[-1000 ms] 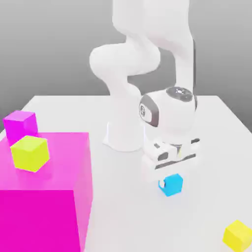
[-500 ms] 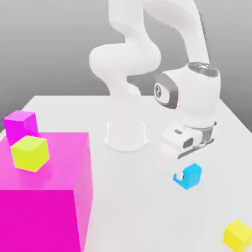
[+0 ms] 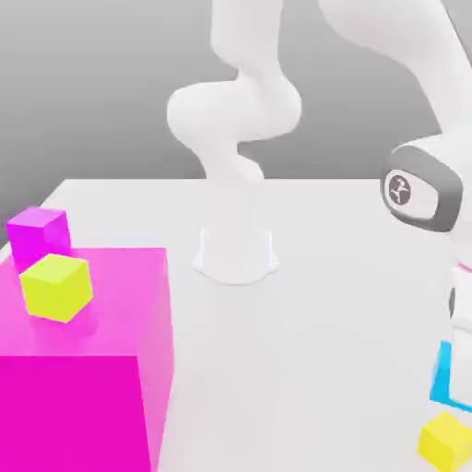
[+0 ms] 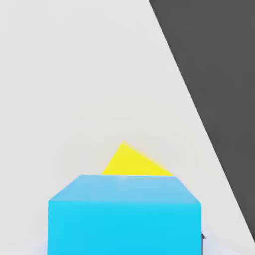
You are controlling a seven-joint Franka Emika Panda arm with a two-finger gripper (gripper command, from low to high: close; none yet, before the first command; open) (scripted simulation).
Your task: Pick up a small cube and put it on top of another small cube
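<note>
The blue cube [image 4: 124,226] partly hides the yellow cube [image 4: 132,163].

White arm [image 3: 237,138], dark-grey-rimmed round logo

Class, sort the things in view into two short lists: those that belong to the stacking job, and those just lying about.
Part of the job:
- cyan cube, held in the pincer
- bright yellow cube

Just lying about:
- big magenta block
- small magenta cube
- lime-yellow cube
</note>
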